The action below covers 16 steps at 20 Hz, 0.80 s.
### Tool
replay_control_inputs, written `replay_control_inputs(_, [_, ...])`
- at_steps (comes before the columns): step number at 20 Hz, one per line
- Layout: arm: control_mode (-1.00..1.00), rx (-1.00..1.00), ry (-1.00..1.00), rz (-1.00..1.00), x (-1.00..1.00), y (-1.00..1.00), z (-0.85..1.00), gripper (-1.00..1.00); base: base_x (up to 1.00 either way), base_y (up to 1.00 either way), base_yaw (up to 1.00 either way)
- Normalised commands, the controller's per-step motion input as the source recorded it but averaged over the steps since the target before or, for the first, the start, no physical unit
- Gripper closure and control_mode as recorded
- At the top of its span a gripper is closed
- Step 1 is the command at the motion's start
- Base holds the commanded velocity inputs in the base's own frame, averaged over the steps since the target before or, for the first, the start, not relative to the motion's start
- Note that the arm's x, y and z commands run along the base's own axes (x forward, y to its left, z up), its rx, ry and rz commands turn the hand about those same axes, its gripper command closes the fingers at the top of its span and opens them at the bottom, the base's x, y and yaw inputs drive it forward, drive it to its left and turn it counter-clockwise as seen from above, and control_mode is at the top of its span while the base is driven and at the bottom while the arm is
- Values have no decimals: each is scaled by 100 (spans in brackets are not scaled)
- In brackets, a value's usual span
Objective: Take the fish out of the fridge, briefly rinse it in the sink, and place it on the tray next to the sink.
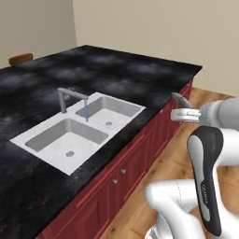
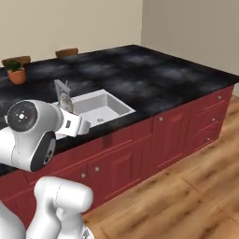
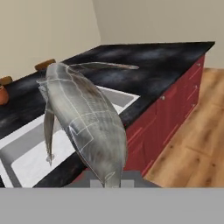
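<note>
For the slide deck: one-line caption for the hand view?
Gripper shut on the fish, held out toward the white sink in the black marbled counter.

Silvery-grey fish (image 3: 83, 122) fills centre of hand view, tail up, hanging in air. White double-basin sink (image 1: 77, 130) mid-left, water running from faucet (image 1: 70, 97).

The sink (image 1: 79, 130) is set into the tabletop (image 1: 140, 79), with the faucet (image 1: 67, 97) behind its basins. A potted plant (image 2: 17, 72) stands on the tabletop beyond the sink. The fish (image 3: 83, 120) sits in the gripper (image 1: 179, 113), off the tabletop's front edge, above the floor (image 2: 186, 196).
</note>
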Motion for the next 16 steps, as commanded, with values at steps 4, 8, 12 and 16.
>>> replay_control_inputs(4, [100,0,0,0,0,0,0,100,43,-72,36])
replay_control_inputs(8, [100,0,0,0,0,0,0,100,60,-100,21])
replay_control_inputs(12, [100,0,0,0,0,0,0,100,62,-100,17])
replay_control_inputs(16, [100,0,0,0,0,0,0,100,50,-68,33])
